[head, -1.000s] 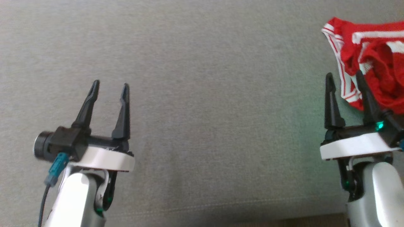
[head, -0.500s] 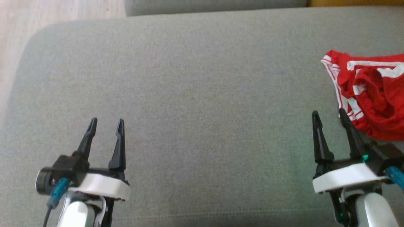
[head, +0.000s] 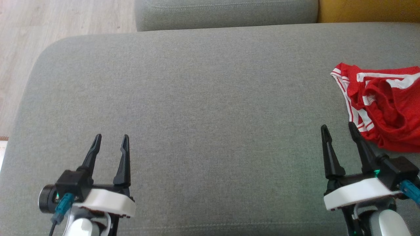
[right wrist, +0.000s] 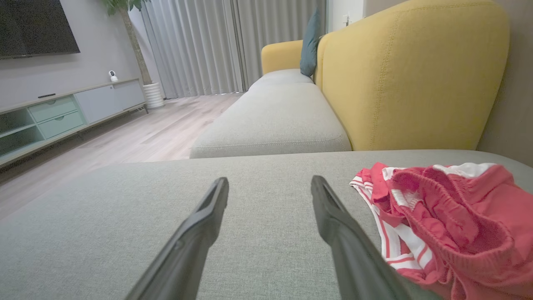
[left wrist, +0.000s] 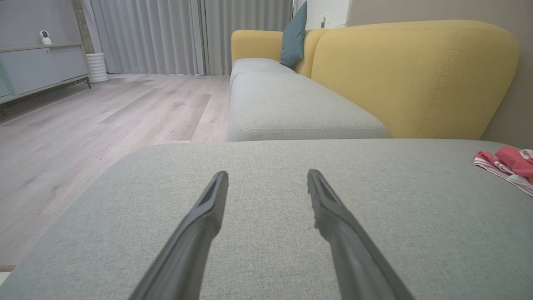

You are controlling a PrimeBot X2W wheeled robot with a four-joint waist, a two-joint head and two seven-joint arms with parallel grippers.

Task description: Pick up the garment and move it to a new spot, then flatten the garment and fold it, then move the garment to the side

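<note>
Grey sofa cushion [head: 203, 98]: red/white shorts [head: 388, 111] crumpled at its right side. L gripper [head: 111, 137] & R gripper [head: 338, 127] both spread wide, holding nothing; R's outer finger just beside shorts, contact unclear.

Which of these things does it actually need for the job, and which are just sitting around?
For the job: red striped shorts, grey seat cushion, left gripper, right gripper.
Just lying about: teal pillow, yellow sofa back, cabinet, curtains.

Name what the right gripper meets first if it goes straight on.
Likely nothing near: the right gripper points across bare cushion; the garment lies just right of that line. Depth unclear.
</note>
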